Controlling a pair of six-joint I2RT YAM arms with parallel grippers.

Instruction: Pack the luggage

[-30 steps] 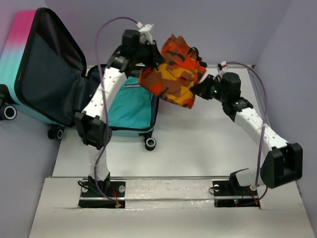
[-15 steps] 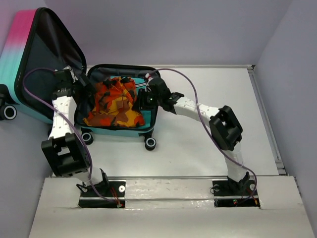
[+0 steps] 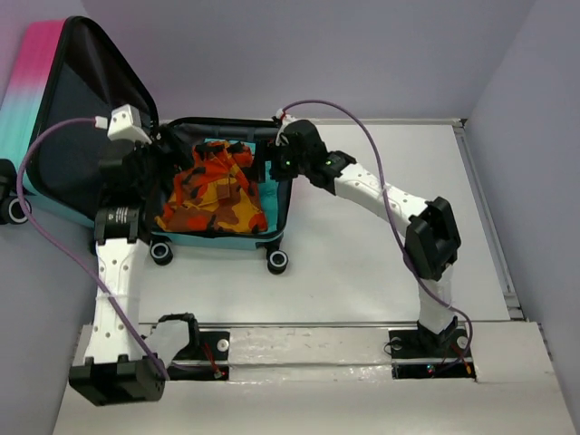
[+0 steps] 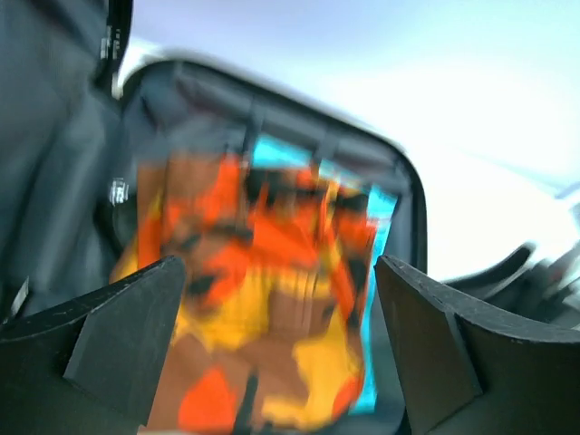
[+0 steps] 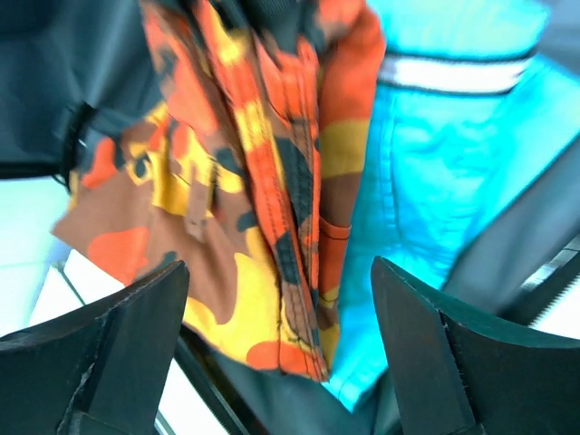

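While the hard-shell luggage [image 3: 222,238] lay open at the tabletop's far-left corner, its dark fabric-lined lid raised, a crumpled orange camouflage cloth [image 3: 213,190] rested inside over a smooth teal garment [image 5: 435,136]. The left gripper [image 4: 281,299] and right gripper [image 5: 281,308] hung above it, their fingers spread apart and empty.

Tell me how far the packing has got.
Done: the orange camouflage garment lies in the open luggage, on top of a teal garment. In hand: nothing; the left hand and right hand are both open above the clothes, gripping neither. Left: the lid stands open, so closing it remains. No other item to pack shows in these views.
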